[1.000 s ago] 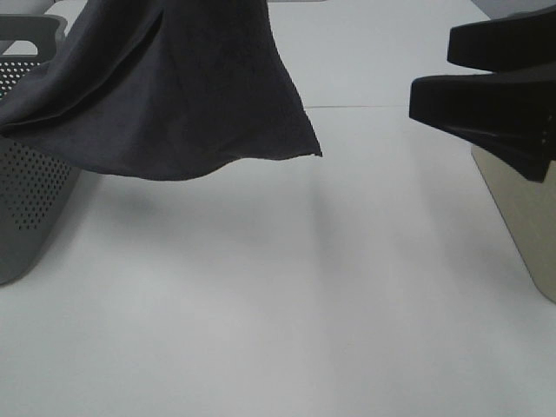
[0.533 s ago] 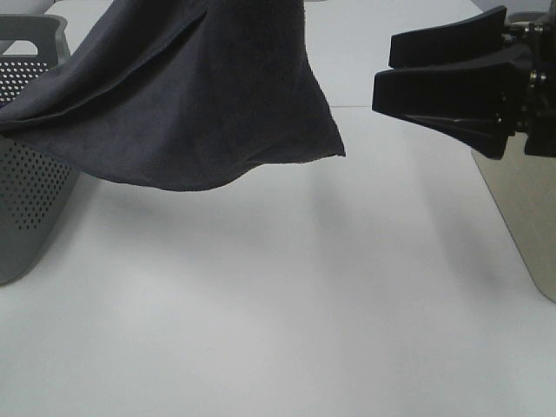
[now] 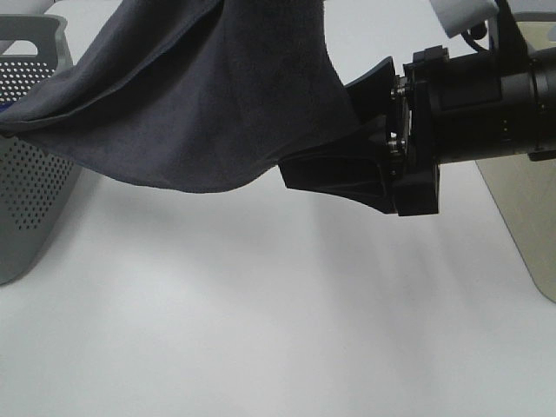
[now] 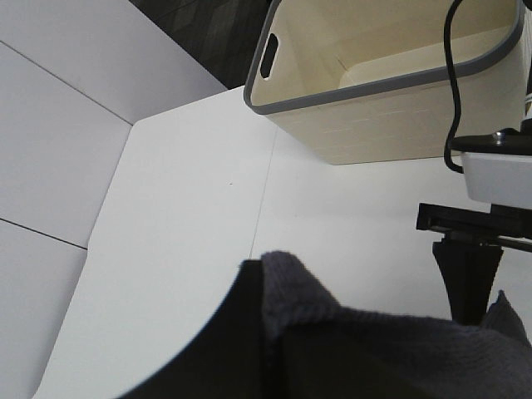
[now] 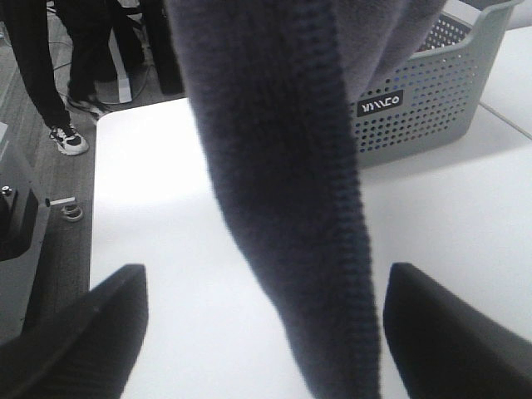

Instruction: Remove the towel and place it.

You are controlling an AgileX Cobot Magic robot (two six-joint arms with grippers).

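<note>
The dark charcoal towel (image 3: 200, 104) hangs in the air, its left end still draped over the grey perforated basket (image 3: 30, 200). My left gripper (image 4: 274, 332) is shut on a bunched fold of the towel (image 4: 349, 349); it is above the frame in the exterior view. My right gripper (image 3: 334, 143) reaches in from the right, open, its jaws on either side of the towel's right hem. In the right wrist view the hem (image 5: 291, 208) hangs between the two spread fingers (image 5: 75, 341).
A cream basket (image 3: 526, 217) stands at the table's right edge and also shows in the left wrist view (image 4: 391, 91). The grey basket shows in the right wrist view (image 5: 432, 91). White tabletop (image 3: 261, 330) lies below the towel. A person's legs (image 5: 41, 75) stand beyond the table.
My right gripper has moved left from the cream basket to the towel's right hem, which now lies between its open fingers. The towel has shifted a little to the right.
</note>
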